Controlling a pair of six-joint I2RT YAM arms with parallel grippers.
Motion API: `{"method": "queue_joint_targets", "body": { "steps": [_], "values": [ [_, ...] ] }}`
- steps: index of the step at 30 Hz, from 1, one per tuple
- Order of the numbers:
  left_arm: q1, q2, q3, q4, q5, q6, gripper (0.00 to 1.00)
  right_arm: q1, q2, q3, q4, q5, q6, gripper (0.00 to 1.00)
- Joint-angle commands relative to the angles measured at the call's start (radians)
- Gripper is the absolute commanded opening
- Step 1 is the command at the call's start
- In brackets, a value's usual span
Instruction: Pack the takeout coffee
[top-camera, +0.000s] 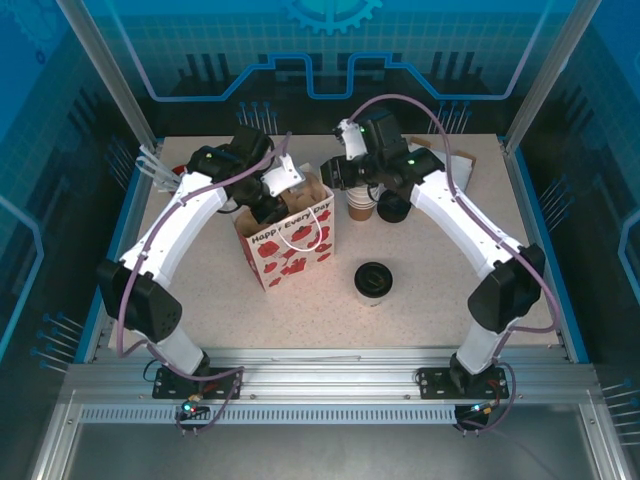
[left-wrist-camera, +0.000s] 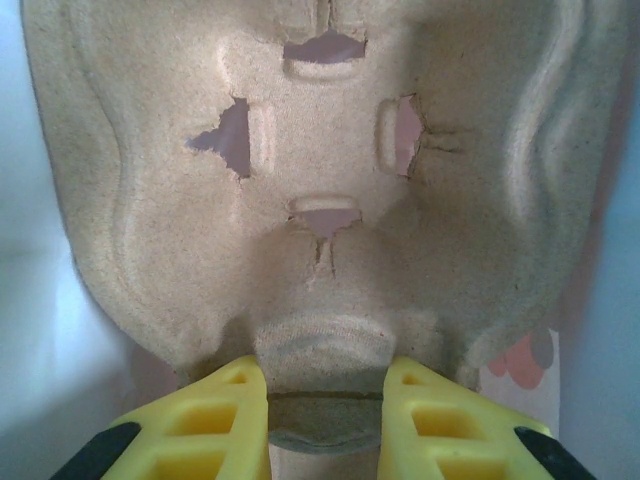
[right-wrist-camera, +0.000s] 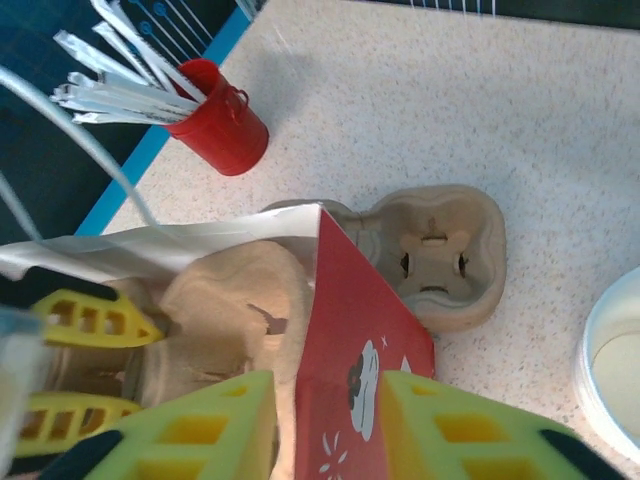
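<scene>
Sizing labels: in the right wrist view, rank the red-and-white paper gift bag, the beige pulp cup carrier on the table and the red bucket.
1. red-and-white paper gift bag, though closest to the camera.
2. beige pulp cup carrier on the table.
3. red bucket.

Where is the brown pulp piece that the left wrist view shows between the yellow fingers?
Observer: That cup tray, held by the left gripper, sits partway inside the heart-printed paper bag.
Operator: Is the coffee packed?
Observer: No. The lidded cup stands on the table, apart from the bag, to its right.
Operator: And the right gripper?
Observer: The right gripper is open, straddling the bag's top edge.
</scene>
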Motion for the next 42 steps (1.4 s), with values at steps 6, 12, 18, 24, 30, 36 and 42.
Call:
{"method": "queue_joint_targets", "body": {
  "steps": [6, 12, 18, 24, 30, 36, 42],
  "values": [
    [-0.026, 0.038, 0.02, -0.031, -0.042, -0.005, 0.21, -0.025, -0.146, -0.064, 0.033, 0.004, -0.016, 0.52],
    [-0.033, 0.065, 0.022, -0.047, -0.076, -0.01, 0.22, -0.044, -0.195, -0.136, 0.045, 0.013, -0.017, 0.54],
    [-0.041, 0.093, 0.013, -0.044, -0.089, -0.02, 0.24, -0.056, -0.211, -0.202, 0.06, 0.0, -0.01, 0.55],
    [-0.047, 0.11, -0.006, -0.035, -0.094, -0.02, 0.25, -0.057, -0.242, -0.273, 0.074, 0.0, -0.008, 0.56],
    [-0.046, 0.119, 0.005, -0.03, -0.078, -0.02, 0.26, -0.059, -0.278, -0.326, 0.083, -0.002, -0.016, 0.59],
    [-0.038, 0.115, 0.068, -0.049, 0.009, -0.034, 0.27, -0.05, -0.289, -0.336, 0.086, -0.055, -0.021, 0.61],
    [-0.024, 0.117, 0.101, -0.076, 0.036, -0.035, 0.27, -0.007, -0.321, -0.391, 0.107, -0.143, 0.036, 0.66]
  ]
}}
